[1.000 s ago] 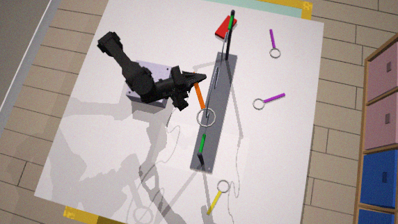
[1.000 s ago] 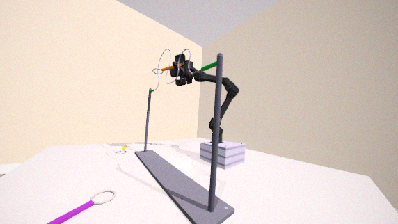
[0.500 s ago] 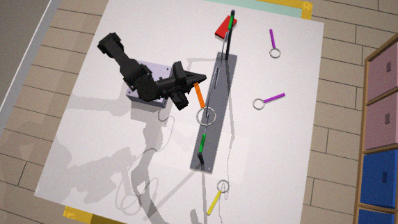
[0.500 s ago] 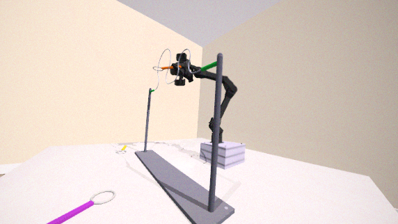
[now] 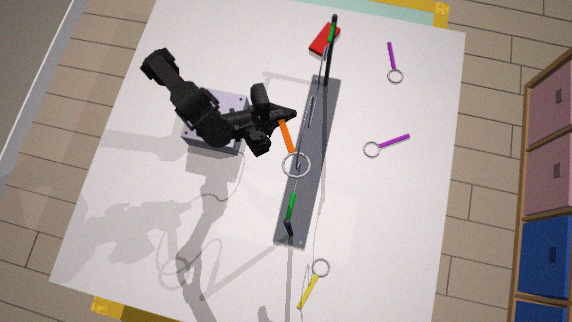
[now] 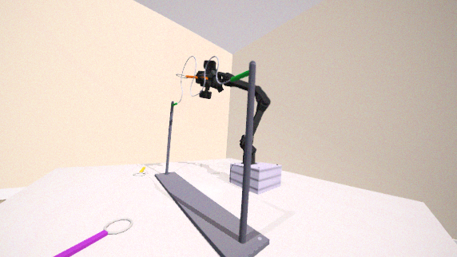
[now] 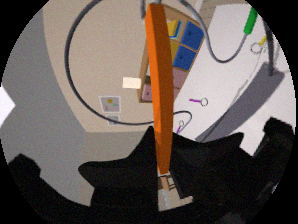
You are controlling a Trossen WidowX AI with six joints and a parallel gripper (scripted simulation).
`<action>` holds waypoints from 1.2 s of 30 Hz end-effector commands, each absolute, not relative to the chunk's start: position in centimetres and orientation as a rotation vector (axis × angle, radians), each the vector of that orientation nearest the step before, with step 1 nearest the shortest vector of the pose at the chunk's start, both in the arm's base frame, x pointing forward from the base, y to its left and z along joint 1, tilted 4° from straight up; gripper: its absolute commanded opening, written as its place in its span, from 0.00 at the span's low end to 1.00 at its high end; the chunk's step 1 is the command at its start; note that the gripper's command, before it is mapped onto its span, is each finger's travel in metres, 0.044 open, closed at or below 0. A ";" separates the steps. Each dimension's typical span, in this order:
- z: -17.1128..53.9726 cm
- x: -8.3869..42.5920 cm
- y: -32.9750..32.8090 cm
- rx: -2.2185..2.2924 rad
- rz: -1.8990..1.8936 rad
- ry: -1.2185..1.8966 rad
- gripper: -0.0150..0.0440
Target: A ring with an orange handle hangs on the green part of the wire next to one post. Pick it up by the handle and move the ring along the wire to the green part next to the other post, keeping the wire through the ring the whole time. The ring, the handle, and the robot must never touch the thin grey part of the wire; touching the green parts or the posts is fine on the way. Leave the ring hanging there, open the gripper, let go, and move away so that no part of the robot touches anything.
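My gripper (image 5: 283, 118) (image 6: 203, 78) (image 7: 153, 128) is shut on the orange handle (image 5: 287, 136) (image 6: 191, 77) (image 7: 161, 90), high above the base. The ring (image 5: 282, 165) lies nearly level in the exterior view, around the grey wire's (image 7: 67, 57) tall curve on the far-post side. Whether the ring touches the wire cannot be told; in the wrist view it is mostly out of sight. One green part (image 5: 291, 206) (image 6: 175, 104) is beside the far post (image 6: 169, 137), below the ring. The other green part (image 5: 332, 31) (image 6: 240, 76) is beside the near post (image 6: 248, 152).
The posts stand on a long grey base (image 5: 318, 120) (image 6: 208, 211). Two purple-handled rings, one with its handle (image 5: 394, 141) pointing away from the base, lie on the table. A yellow-handled ring (image 5: 307, 291) and a red block (image 5: 320, 44) also lie there. Wire bends are close to my gripper.
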State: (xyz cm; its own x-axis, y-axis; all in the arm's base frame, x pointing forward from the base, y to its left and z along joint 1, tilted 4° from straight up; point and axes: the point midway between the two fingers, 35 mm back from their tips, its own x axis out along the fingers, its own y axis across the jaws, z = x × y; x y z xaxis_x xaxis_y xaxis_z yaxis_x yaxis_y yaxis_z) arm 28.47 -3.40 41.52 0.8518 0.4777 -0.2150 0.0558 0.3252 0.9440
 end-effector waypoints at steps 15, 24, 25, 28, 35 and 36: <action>41.0 28.5 -3.6 1.002 0.221 0.530 0.00; 40.7 28.5 -3.8 0.891 0.182 0.538 0.00; 40.6 28.5 -3.9 0.871 0.175 0.539 0.00; 40.5 28.5 -3.9 0.831 0.160 0.541 0.00; 40.3 28.5 -4.1 0.745 0.130 0.544 0.00; 40.3 28.5 -4.2 0.733 0.126 0.545 0.00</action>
